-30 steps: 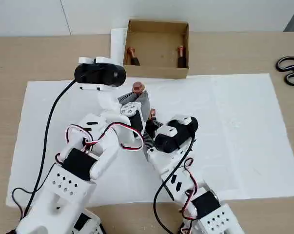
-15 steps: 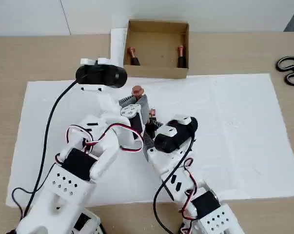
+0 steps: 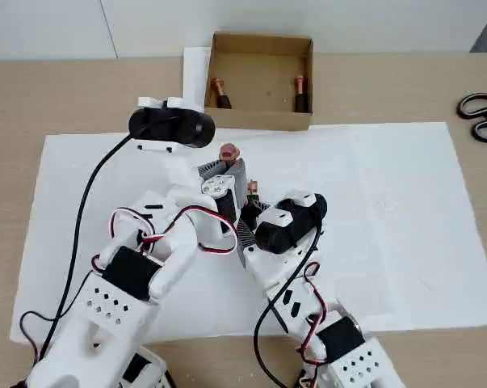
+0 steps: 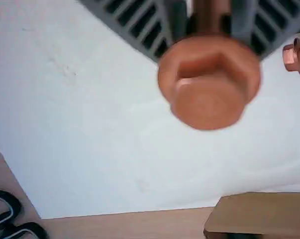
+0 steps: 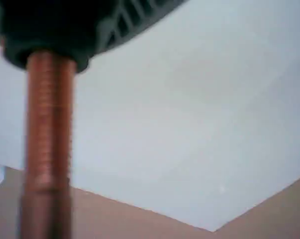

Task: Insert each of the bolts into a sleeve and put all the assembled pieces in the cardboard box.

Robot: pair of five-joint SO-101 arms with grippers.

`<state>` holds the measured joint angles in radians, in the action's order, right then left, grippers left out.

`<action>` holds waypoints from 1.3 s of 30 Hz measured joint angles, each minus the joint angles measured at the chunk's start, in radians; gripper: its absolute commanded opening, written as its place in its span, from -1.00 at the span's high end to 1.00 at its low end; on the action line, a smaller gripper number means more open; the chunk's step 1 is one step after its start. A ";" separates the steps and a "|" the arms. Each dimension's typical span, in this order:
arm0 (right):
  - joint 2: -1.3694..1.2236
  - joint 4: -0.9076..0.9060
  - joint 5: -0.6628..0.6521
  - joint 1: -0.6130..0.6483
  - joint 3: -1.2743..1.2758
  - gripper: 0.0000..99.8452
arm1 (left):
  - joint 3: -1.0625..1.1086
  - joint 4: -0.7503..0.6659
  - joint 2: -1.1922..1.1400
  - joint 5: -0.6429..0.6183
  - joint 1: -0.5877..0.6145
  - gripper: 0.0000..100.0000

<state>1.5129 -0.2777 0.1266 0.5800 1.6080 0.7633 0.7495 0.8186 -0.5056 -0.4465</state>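
My left gripper (image 3: 225, 168) pinches a copper bolt (image 3: 228, 152) dead centre; my right gripper (image 3: 249, 202), at its four o'clock, clamps a black sleeve (image 5: 45, 30) with a copper shaft (image 5: 48, 129) poking out. Two assembled pieces (image 3: 219, 91) lie in the cardboard box (image 3: 259, 120) at twelve o'clock; I reckon these two remain.

We can read no text, label, number or sign on the brown cardboard box (image 3: 263, 120) or the white paper sheet (image 3: 388, 202).
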 measured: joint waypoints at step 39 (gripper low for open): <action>-0.002 0.230 -0.028 0.002 0.075 0.99 | -0.052 0.140 0.002 0.038 -0.011 0.99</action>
<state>1.5113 -0.0476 0.0990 0.5815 1.6832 0.7112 0.8892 0.8201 -0.4672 -0.4572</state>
